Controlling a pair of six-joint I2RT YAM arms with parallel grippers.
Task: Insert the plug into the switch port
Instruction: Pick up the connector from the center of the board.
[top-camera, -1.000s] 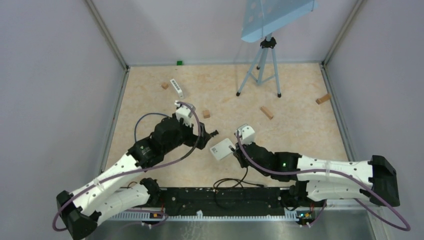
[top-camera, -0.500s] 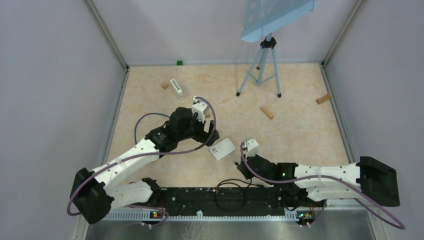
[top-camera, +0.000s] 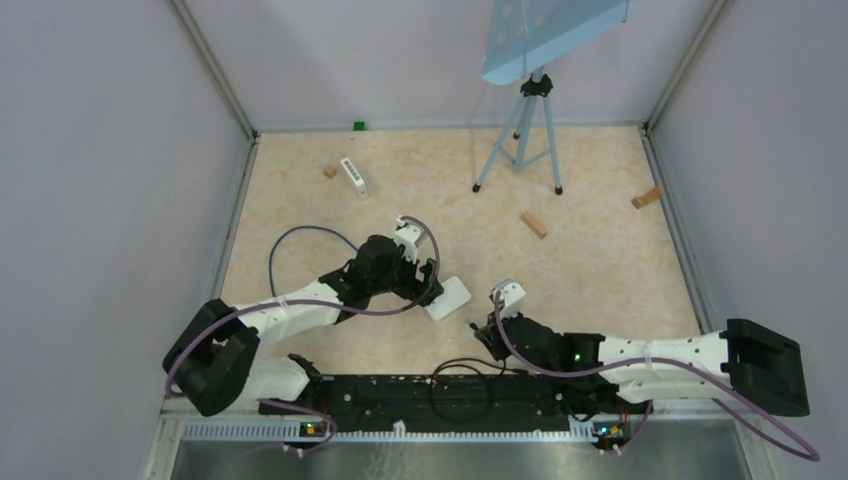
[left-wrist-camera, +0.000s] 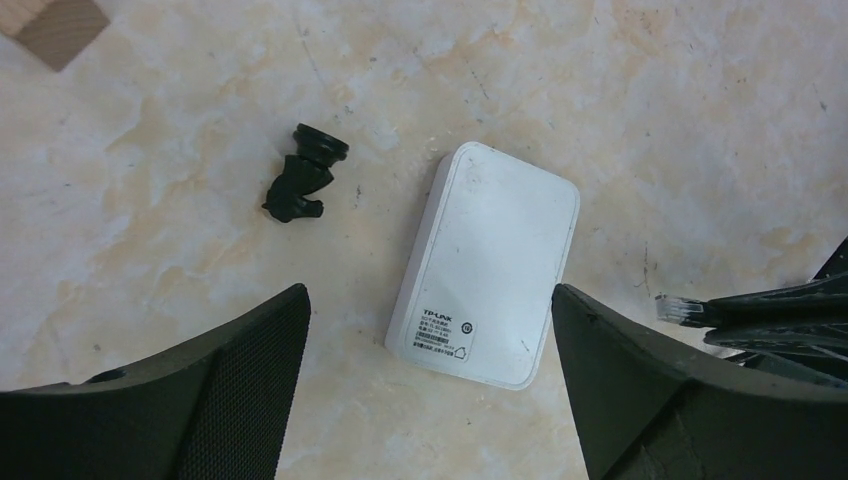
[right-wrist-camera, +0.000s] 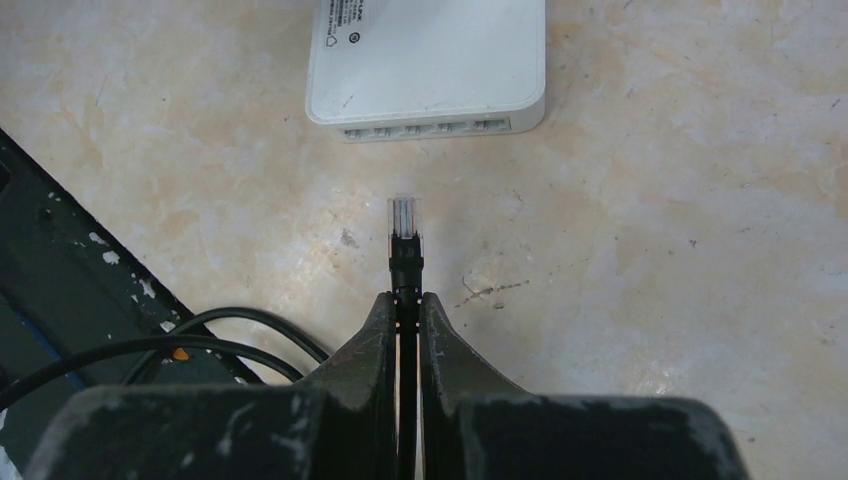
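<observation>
The white switch (top-camera: 447, 297) lies flat on the table; its label end shows in the left wrist view (left-wrist-camera: 490, 265) and its port row faces my right wrist camera (right-wrist-camera: 425, 128). My left gripper (top-camera: 424, 287) hovers over the switch, its jaws wide open on either side of it (left-wrist-camera: 430, 330), touching nothing. My right gripper (top-camera: 488, 328) is shut on the black cable just behind the clear plug (right-wrist-camera: 404, 218). The plug points at the ports, a short gap away from them. Its tip also shows in the left wrist view (left-wrist-camera: 678, 309).
A small black part (left-wrist-camera: 305, 185) lies left of the switch. A tripod (top-camera: 520, 140) stands at the back. Wooden blocks (top-camera: 533, 225) (top-camera: 646, 198) (top-camera: 329, 171) and a small white device (top-camera: 354, 177) lie scattered. Black cable loops (top-camera: 460, 368) lie by the near rail.
My left arm has swung right and down until its open gripper is over the switch. My right gripper has drawn back from the switch toward the near edge, still holding the plug cable.
</observation>
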